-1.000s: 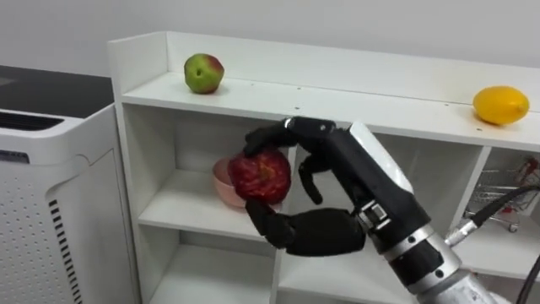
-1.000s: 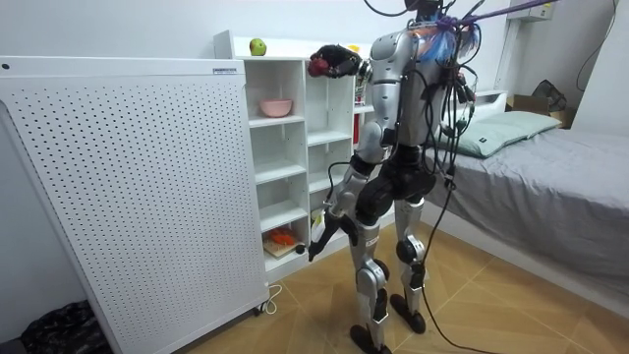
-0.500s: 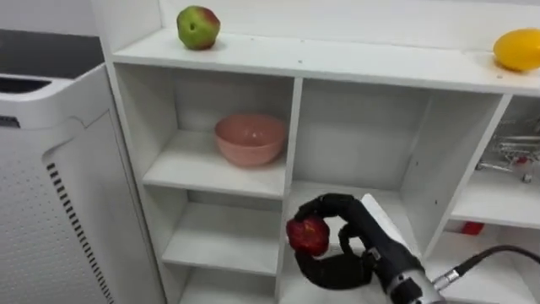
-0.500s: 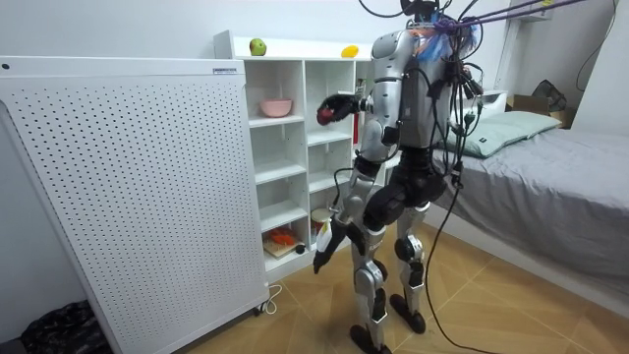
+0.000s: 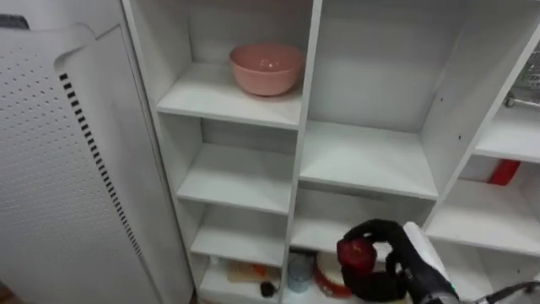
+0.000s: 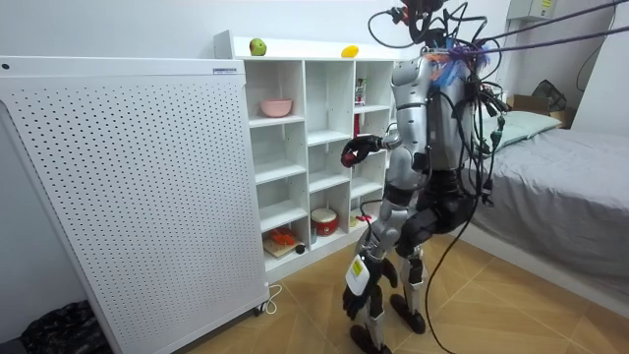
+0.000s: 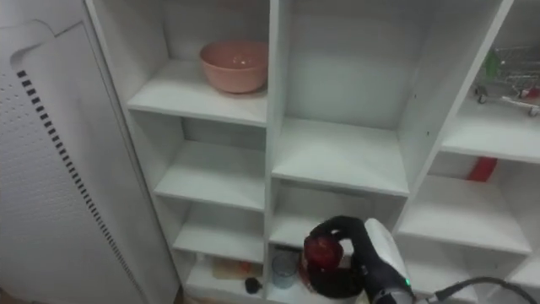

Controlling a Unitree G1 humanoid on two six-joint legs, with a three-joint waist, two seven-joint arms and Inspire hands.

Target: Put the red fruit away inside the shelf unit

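My right hand (image 5: 381,279) is shut on a red apple (image 5: 357,253), low in front of the white shelf unit (image 5: 359,160), level with its lower middle compartments. In the room view the same apple (image 6: 351,155) is held out towards the middle column at about waist height. A pink bowl (image 5: 267,67) sits in an upper left compartment. On top of the unit lie a green apple (image 6: 257,46) and a yellow lemon (image 6: 349,51). My left hand (image 6: 353,298) hangs down by my knee.
A white perforated panel (image 5: 51,127) stands against the unit's left side. The bottom compartments hold a red pot (image 6: 324,218) and some orange things (image 6: 280,238). A red item (image 5: 504,173) sits in a right compartment. A bed (image 6: 560,187) is behind me.
My right hand has come down with the apple from top-shelf height to the lower compartments. My feet have stayed where they were, and the head camera now looks further down.
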